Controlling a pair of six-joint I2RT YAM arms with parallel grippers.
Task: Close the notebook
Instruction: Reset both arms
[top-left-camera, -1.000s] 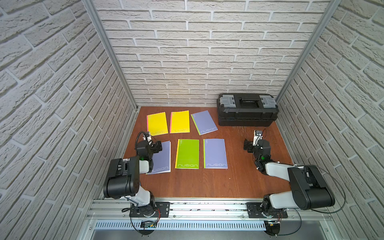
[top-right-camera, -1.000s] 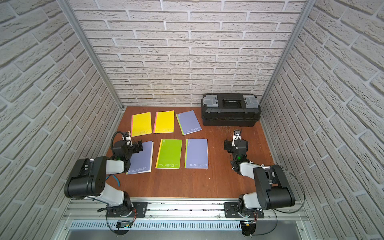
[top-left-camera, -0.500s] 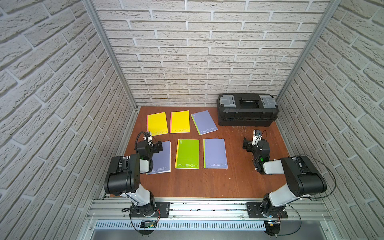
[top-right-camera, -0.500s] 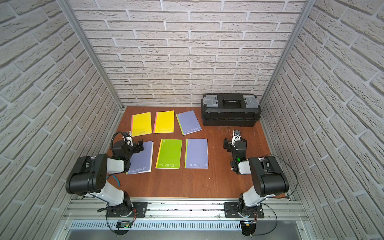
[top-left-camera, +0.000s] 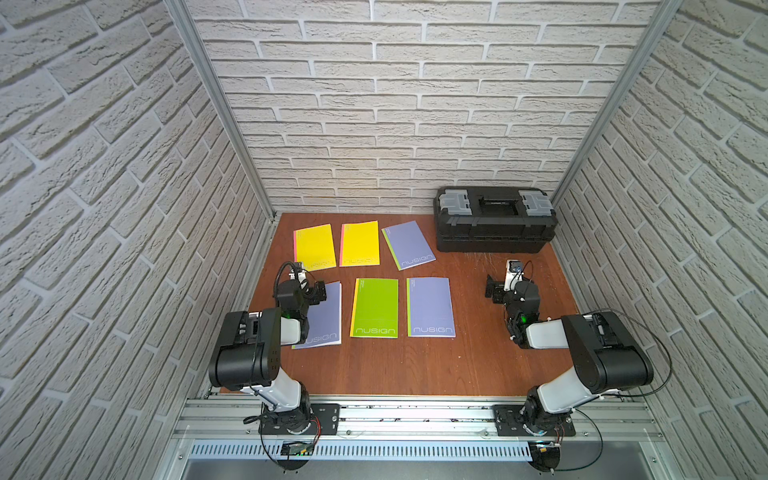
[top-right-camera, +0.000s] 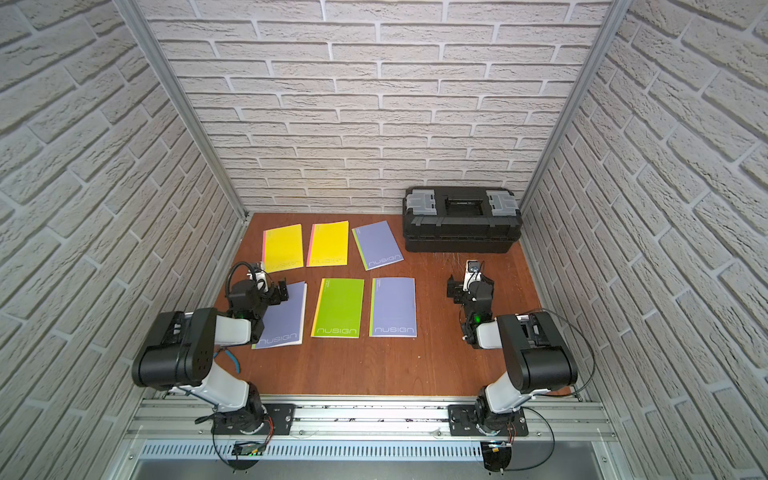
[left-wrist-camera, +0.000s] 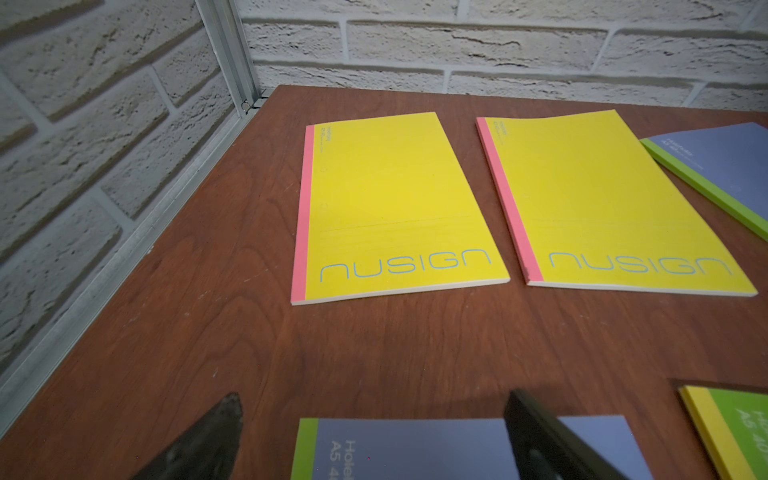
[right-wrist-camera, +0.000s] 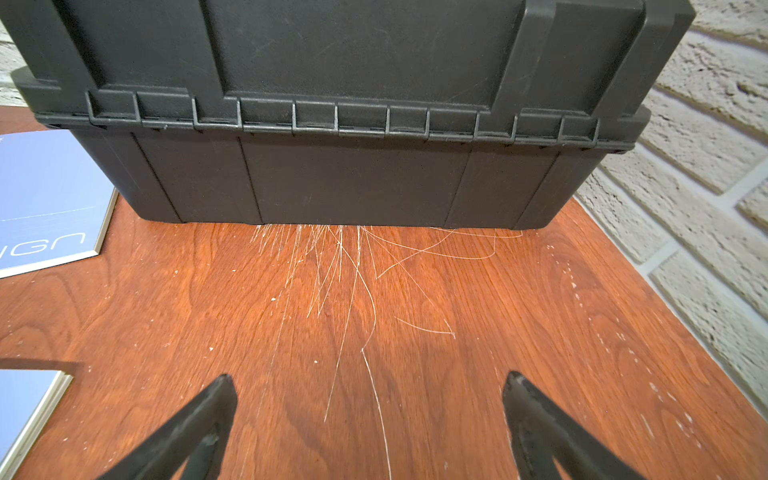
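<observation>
Purple notebook (top-left-camera: 325, 320) lies closed, its far end beneath your left gripper (left-wrist-camera: 374, 397), whose jaws stand apart. Your right gripper (right-wrist-camera: 370, 378), jaws also apart, hovers over the tabletop (right-wrist-camera: 519, 316), a black toolbox (right-wrist-camera: 353, 178) straight ahead of it.

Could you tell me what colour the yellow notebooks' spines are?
Pink spines, clearest in left wrist view.
</observation>
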